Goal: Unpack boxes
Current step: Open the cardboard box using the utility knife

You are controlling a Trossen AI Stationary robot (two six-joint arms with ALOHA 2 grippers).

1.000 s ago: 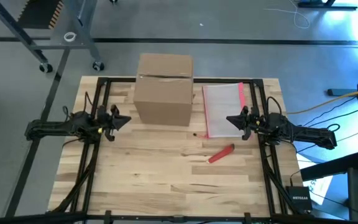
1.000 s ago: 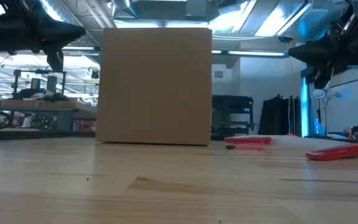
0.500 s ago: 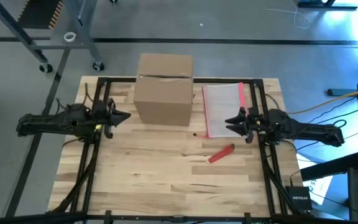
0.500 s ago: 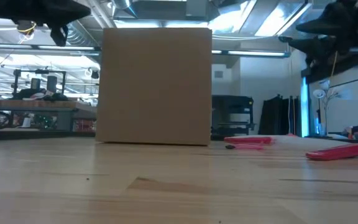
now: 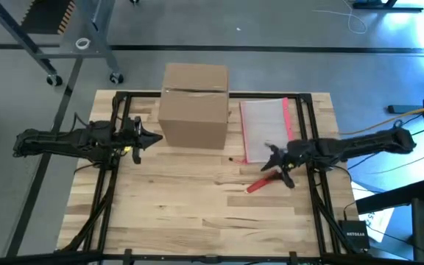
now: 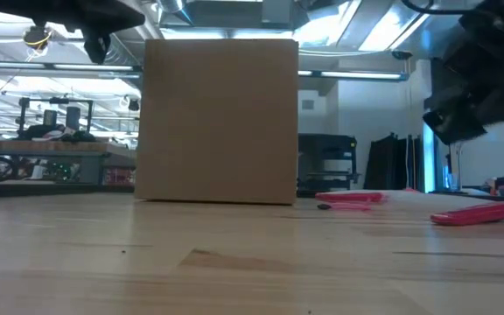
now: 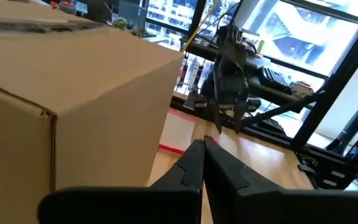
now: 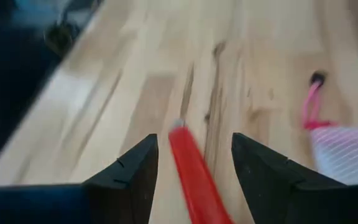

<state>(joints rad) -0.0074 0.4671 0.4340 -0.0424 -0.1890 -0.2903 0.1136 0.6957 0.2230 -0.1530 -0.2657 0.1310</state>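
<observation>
We see bare worktop (image 5: 168,199) across the 6 o'clock half; the box (image 5: 193,107) blocks 12 o'clock, the clear pouch (image 5: 263,129) and red tool (image 5: 262,182) crowd 3 o'clock.

Overhead lighting reads even and fairly bright across the table (image 5: 197,199); I see only a short, soft shadow along the near foot of the box (image 5: 193,104). Strong bluish glare sits on the floor well to the right of the box, at the picture's upper corner. At table height, the box face (image 6: 220,121) is dim and backlit, with ceiling lights and windows behind it blown out; the planks nearest the camera are soft. My right wrist picture is heavily blurred: the red tool (image 8: 194,177) and wood grain smear. Left wrist windows are overexposed.
</observation>
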